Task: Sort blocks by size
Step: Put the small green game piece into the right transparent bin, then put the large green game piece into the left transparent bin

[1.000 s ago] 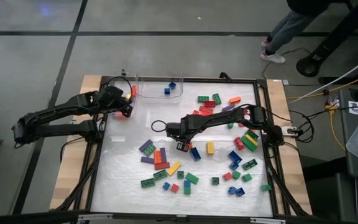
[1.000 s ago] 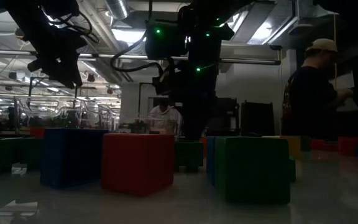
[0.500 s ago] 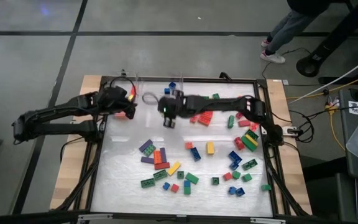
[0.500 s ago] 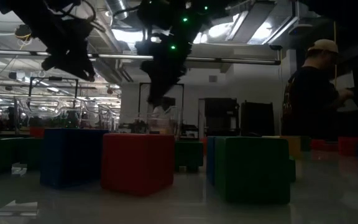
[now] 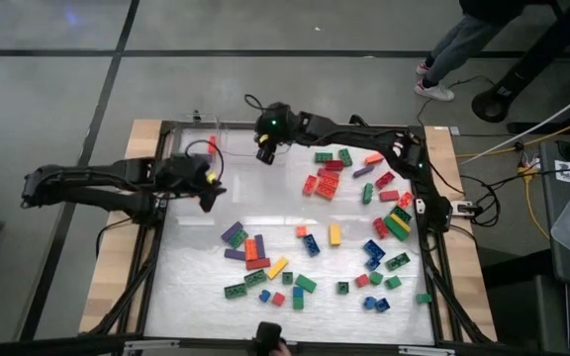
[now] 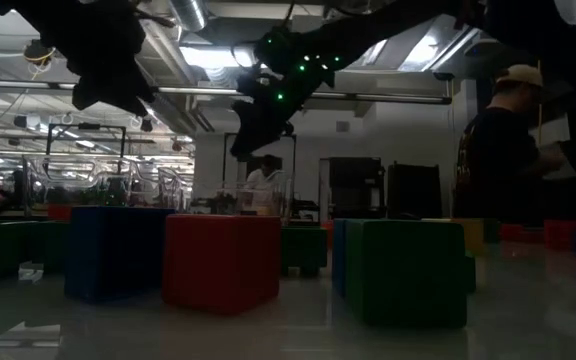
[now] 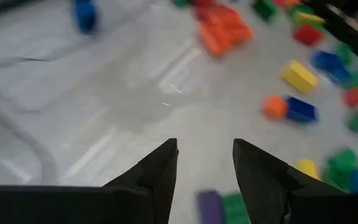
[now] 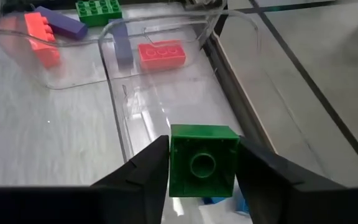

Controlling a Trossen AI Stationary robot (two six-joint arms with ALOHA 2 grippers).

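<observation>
Many coloured studded blocks (image 5: 310, 242) lie scattered on the white mat (image 5: 206, 267). My right gripper (image 5: 264, 151) is at the table's far edge, above a clear tray (image 5: 285, 138), and is shut on a small green square block (image 8: 204, 163). A blue block (image 8: 219, 200) shows in the tray below it. My left gripper (image 5: 207, 193) hangs open and empty over the mat's left side; the left wrist view shows its fingers (image 7: 161, 167) apart over bare mat. My right gripper pinches the green square block by two opposite side walls (image 8: 174, 163) between its two fingers. The fingers come from above at a slant. The block is lifted clear over the clear tray, and the face toward the wrist camera shows one round ring.
A second clear tray (image 8: 73, 74) beside the first holds red (image 8: 161, 53), purple (image 8: 61, 23) and green (image 8: 98, 9) long blocks. A black frame (image 5: 419, 227) borders the mat. A person (image 6: 503, 150) stands beyond the table's right side. Bare mat lies at the near left.
My right gripper has gone from the middle of the mat up and toward the far edge, carrying the green block lifted clear to above the clear tray. My left gripper has gone from the far left corner a little toward the near edge.
</observation>
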